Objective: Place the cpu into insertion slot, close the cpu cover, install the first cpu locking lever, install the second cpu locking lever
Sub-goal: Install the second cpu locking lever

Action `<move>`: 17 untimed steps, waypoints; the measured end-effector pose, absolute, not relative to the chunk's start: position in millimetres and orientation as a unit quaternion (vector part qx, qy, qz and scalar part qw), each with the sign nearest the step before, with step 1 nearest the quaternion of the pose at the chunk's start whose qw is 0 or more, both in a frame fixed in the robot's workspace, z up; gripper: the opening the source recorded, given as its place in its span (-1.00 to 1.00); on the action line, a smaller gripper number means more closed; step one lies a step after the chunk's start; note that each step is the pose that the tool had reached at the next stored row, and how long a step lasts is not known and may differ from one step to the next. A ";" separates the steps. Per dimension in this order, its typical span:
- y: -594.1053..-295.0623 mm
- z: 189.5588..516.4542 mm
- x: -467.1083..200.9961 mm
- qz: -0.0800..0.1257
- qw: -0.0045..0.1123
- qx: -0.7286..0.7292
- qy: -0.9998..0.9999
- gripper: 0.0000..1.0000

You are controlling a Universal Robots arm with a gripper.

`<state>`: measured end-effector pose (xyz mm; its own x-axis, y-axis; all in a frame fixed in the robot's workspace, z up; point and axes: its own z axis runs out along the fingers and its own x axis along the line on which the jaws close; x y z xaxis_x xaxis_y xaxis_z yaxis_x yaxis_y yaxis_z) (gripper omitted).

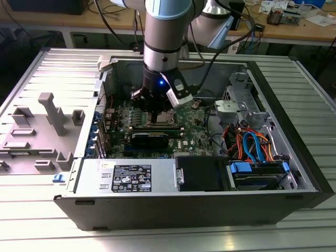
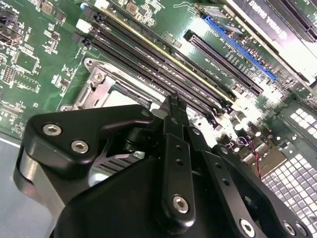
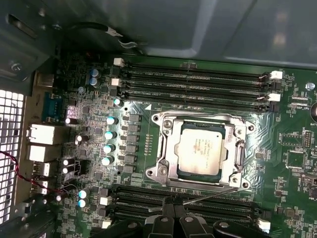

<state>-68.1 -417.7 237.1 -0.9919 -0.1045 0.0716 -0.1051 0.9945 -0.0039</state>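
The cpu (image 3: 200, 148), a silver-grey square chip, lies in the socket on the green motherboard. The cpu cover (image 3: 168, 148), a silver frame with an open window, lies flat over it. A thin wire locking lever (image 3: 213, 194) runs slanted along one side of the socket, and its free end reaches my fingertips. My gripper (image 3: 172, 201) is shut, its black fingers pressed together just outside that side of the socket. In the second wrist view the gripper (image 2: 173, 99) tapers to a point beside the socket frame (image 2: 99, 87). In the exterior view the gripper (image 1: 157, 107) hangs straight down over the socket.
Black memory slots (image 3: 198, 79) flank the socket on two sides. A long black block (image 1: 149, 138) lies on the board near the socket. The open case holds a power supply (image 1: 126, 176) and coloured drive cables (image 1: 252, 144). A grey fixture (image 1: 42, 121) stands outside on the exterior view's left.
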 end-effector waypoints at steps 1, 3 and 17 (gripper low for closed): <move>-417.8 235.8 -68.2 0.004 0.036 0.053 -0.998 -0.78; -417.9 234.4 -68.9 0.004 0.036 0.053 -0.998 -0.78; -418.7 226.0 -77.8 0.002 0.037 0.056 -0.998 -0.78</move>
